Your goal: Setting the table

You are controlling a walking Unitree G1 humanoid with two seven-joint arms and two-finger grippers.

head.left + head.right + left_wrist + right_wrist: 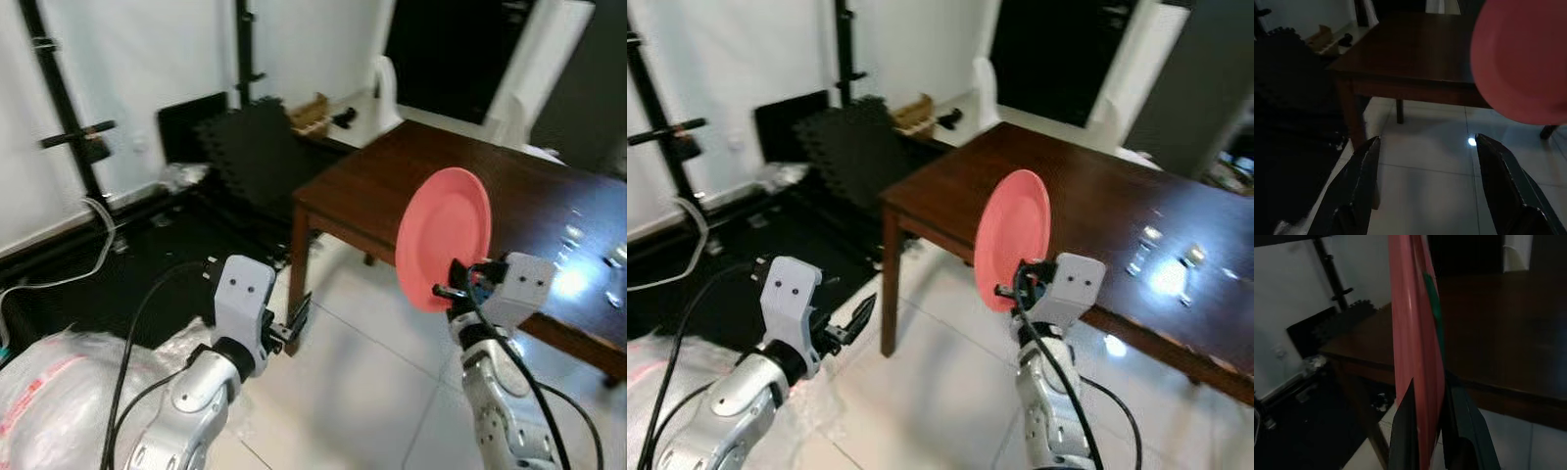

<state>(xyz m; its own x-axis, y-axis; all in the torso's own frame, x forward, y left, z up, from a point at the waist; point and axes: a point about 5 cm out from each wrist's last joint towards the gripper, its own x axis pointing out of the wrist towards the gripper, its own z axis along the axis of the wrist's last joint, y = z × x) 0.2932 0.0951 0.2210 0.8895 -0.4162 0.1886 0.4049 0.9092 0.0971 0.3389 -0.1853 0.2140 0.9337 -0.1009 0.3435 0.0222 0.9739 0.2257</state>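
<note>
I hold the pink plate [443,238] upright by its lower rim, clamped between my right gripper [1425,431] fingers, short of the tabletop [392,191] edge for carrying. My left gripper [1425,147] fingers are spread, empty, over the floor.

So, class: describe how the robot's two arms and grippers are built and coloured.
Both arms are silver, jointed metal, each ending in a pale grey, boxy wrist block. Black cables loop along each arm. The left gripper and right gripper each have two long, black, tapering fingers. No markings can be made out.
</note>
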